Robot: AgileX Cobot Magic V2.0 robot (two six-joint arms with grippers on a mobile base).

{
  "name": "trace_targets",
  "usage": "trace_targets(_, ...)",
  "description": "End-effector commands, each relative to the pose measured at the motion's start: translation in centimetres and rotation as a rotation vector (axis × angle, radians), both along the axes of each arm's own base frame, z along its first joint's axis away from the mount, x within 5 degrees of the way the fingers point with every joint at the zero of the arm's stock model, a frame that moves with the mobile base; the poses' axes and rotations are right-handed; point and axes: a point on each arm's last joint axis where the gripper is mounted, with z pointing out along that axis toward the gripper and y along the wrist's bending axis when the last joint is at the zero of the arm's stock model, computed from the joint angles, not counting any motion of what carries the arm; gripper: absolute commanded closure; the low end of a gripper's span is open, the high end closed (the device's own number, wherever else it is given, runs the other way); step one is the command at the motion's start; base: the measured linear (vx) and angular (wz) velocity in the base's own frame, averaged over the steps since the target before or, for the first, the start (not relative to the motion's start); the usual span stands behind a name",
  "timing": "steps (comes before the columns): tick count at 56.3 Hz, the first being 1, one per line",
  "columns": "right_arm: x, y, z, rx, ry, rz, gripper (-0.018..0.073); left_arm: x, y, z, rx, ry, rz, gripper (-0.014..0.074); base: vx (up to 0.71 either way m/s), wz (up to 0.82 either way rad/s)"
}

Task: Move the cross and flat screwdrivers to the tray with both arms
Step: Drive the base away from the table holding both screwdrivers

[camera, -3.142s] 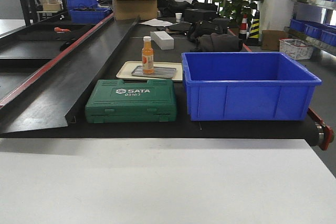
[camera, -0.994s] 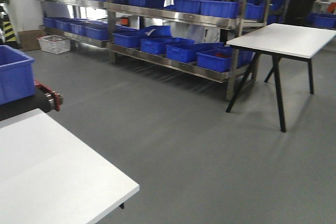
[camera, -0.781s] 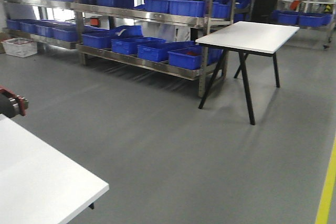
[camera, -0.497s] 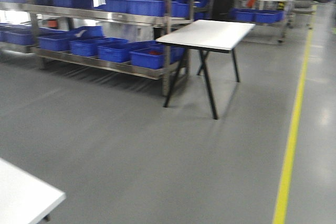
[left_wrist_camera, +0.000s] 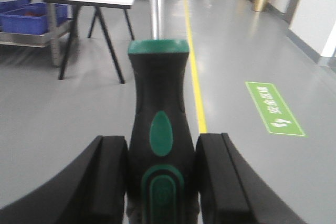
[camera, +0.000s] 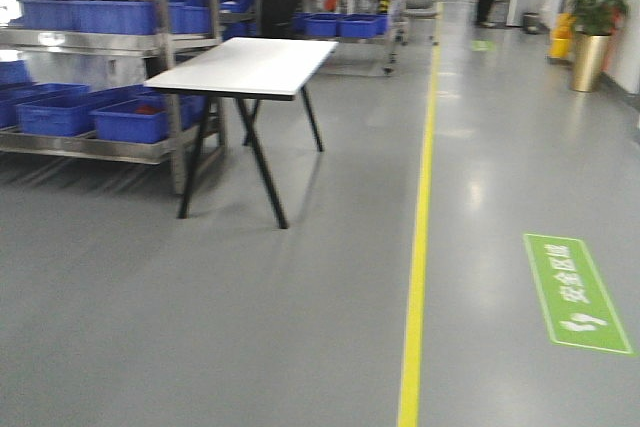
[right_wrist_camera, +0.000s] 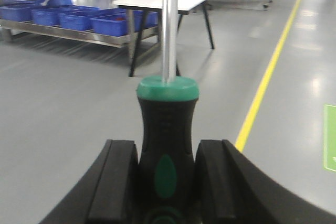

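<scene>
Screwdrivers both clamped: left gripper (left_wrist_camera: 160, 184) grasps left screwdriver (left_wrist_camera: 159, 95) by its green-black handle, shaft pointing forward; right gripper (right_wrist_camera: 167, 188) grasps right screwdriver (right_wrist_camera: 167, 129) likewise. Both aloft over floor (camera: 250, 327), table (camera: 250, 65) ahead.

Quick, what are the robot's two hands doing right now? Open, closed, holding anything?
Left hand: closed on a green-and-black screwdriver.
Right hand: closed on another green-and-black screwdriver.

grn floor sign (camera: 576, 292), txt "安全区域"
</scene>
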Motion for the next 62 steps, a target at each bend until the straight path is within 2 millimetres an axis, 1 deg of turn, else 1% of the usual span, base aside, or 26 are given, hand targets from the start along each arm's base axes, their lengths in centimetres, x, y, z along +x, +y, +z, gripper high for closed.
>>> trace_targets(1, 0.07, -0.12, 1.7, 0.026, -0.113, -0.017, 0.0567, 0.19, -0.05, 1.42, -0.03, -0.098, 0.0, 0.0594, 0.22, -0.51)
trace_targets(15, 0.07, -0.12, 1.7, 0.026, -0.113, -0.017, 0.0567, 0.19, -0.05, 1.42, -0.03, -0.098, 0.0, 0.0594, 0.24, -0.42)
trace_targets(28, 0.07, -0.12, 1.7, 0.026, -0.113, -0.017, 0.0567, 0.19, -0.05, 1.42, -0.03, -0.098, 0.0, 0.0594, 0.3, -0.2)
trace_targets(62, 0.07, -0.12, 1.71, 0.026, -0.114, -0.017, 0.0567, 0.19, -0.05, 1.42, -0.03, -0.098, 0.0, 0.0594, 0.4, 0.08)
